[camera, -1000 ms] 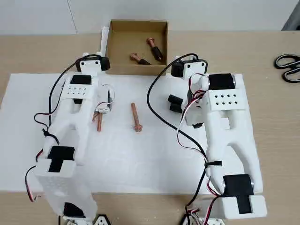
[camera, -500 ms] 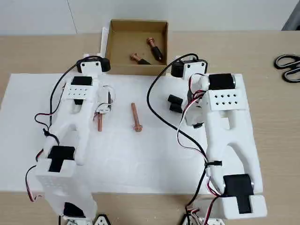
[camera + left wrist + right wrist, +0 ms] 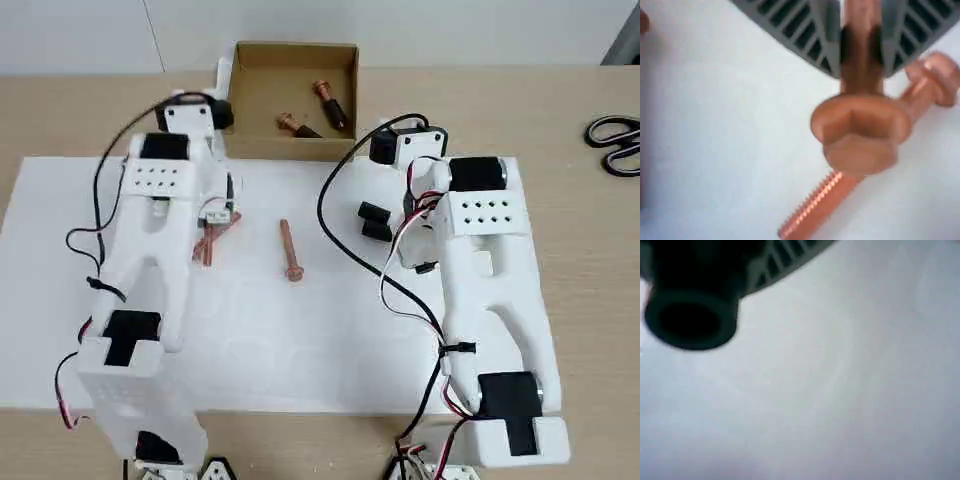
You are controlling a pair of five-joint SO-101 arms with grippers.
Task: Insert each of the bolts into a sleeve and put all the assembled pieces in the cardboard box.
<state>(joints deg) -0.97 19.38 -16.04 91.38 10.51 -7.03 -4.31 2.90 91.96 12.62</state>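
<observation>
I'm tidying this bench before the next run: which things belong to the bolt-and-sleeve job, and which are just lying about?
Job: bolt in the left gripper; loose bolts on the white sheet; black sleeves; cardboard box; two assembled pieces inside it.
Lying about: scissors, off the sheet on the wooden table.

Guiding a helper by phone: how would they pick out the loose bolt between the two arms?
On the white mat beside the cardboard box, look midway between the arms. The copper bolt lies alone there, unlike the gripped bolt in the left gripper.
</observation>
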